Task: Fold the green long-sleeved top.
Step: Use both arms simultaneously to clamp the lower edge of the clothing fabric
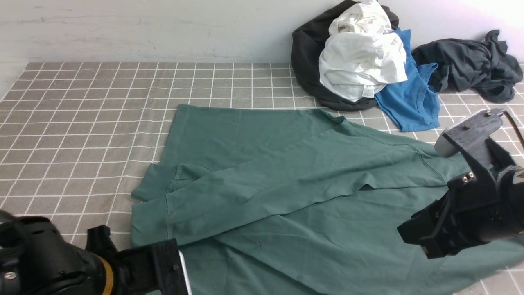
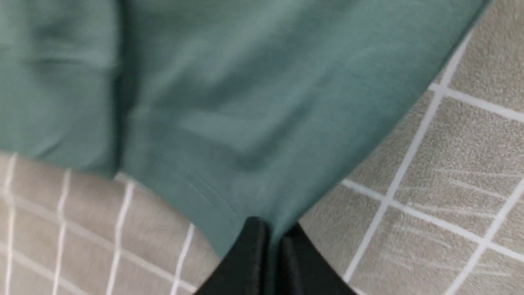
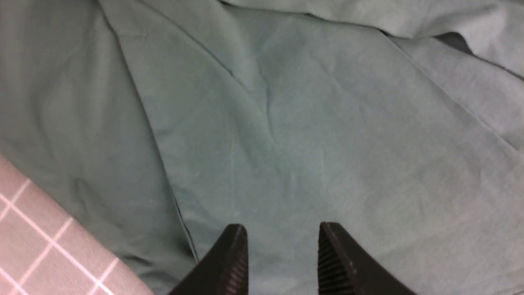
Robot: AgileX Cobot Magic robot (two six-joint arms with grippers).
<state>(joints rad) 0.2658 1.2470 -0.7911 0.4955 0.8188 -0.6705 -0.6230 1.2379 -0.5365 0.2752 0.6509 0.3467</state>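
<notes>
Left fingers [image 2: 250, 256] clamp an edge of the green long-sleeved top [image 2: 245, 102]; right fingers [image 3: 234, 262] stand apart over it.

Cut off, covered, blurred
The green long-sleeved top [image 1: 286, 172] is cropped at 6 o'clock of the front view; the right arm [image 1: 479, 205] covers its 4 o'clock part. Left wrist view smeared; white garment's label [image 1: 367, 91] unreadable.

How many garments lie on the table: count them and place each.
5. The green long-sleeved top is spread in the middle. At the far right, a white garment lies atop a black garment, a blue T-shirt beside them, and a charcoal-grey garment rightmost. The pile may hide more.
</notes>
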